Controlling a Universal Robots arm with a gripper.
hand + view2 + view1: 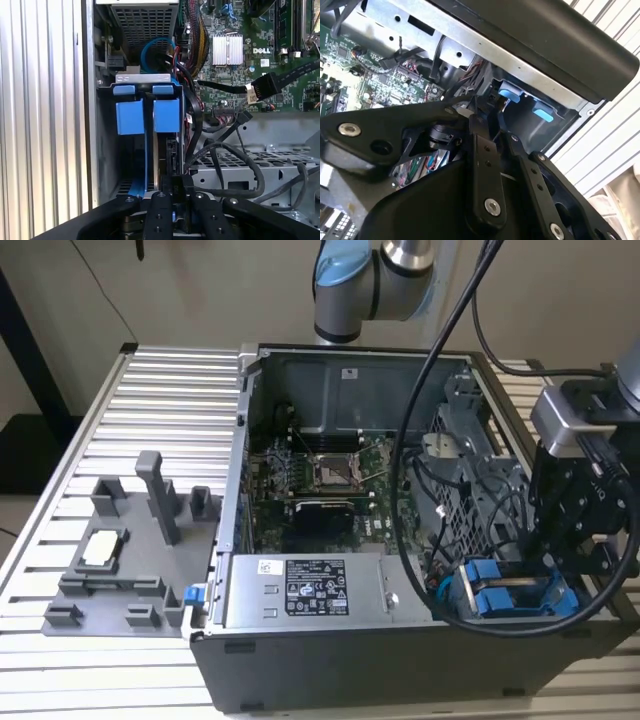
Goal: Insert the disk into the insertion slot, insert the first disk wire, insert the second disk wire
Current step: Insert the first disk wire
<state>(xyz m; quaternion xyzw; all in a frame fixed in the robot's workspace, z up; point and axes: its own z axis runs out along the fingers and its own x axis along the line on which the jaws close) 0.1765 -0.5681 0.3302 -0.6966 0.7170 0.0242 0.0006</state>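
A wire step, I judge: the black fingers (157, 215) pinch narrowly on a wire's black plug at the end of the silver-grey disk in its blue plastic carrier (166, 116), standing in the grey metal insertion slot (106, 150). Seating it calls for a straight, square push.

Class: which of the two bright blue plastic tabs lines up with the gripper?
The blue tab nearer the green circuit board; the other tab sits beside the grey case wall.

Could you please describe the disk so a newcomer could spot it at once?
Start at the open computer case on the slatted table. In its corner at the exterior view's lower right, past the grey power-supply box, the disk sits in a bay. Its bright blue carrier frame stands out from the grey metal around it.
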